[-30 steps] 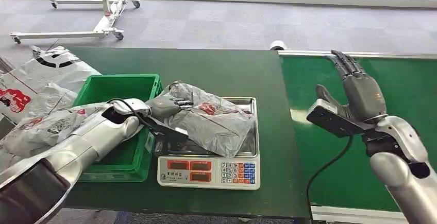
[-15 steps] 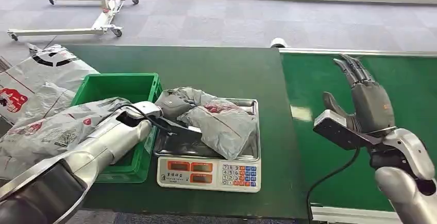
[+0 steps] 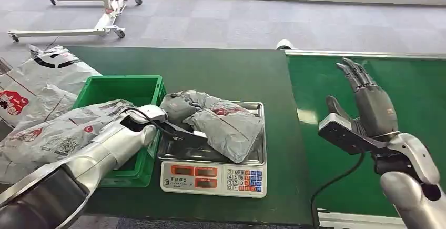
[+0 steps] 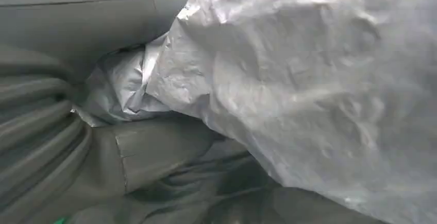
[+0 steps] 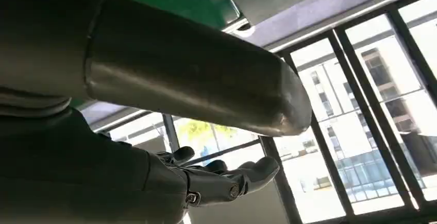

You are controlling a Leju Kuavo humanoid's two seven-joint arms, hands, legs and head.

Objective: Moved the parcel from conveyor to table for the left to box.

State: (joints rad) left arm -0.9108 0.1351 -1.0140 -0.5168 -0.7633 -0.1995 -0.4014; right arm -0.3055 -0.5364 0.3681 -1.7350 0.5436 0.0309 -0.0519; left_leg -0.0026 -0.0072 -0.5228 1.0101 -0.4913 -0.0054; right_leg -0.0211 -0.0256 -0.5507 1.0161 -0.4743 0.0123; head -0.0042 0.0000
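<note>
From the head view, the grey parcel (image 3: 225, 126) lies crumpled on the steel pan of the weighing scale (image 3: 213, 176), which sits on the dark green table (image 3: 221, 71) close to its near edge. The parcel's lower corner droops over the pan's front lip. The left hand (image 3: 178, 108) is pressed into the parcel's left end, right beside the green crate (image 3: 118, 89); its fingers are buried in the plastic there, and it looks clamped on the bag. More grey bags (image 3: 44, 129) lie heaped over the crate's left rim and off the table's left side. Behind the scale the table top runs bare to its far edge. To the right, across a pale seam, the conveyor (image 3: 415, 92) is open green belt, and the right hand (image 3: 371, 102) hangs over it with fingers straight and apart, holding nothing.

From the left wrist view, wrinkled grey plastic of the parcel (image 4: 309, 95) crowds against the hand's thumb (image 4: 154, 152), with folds tucked between thumb and palm.

From the right wrist view, the right hand (image 5: 206, 180) shows its fingers stretched out loose against tall windows (image 5: 360, 147).
</note>
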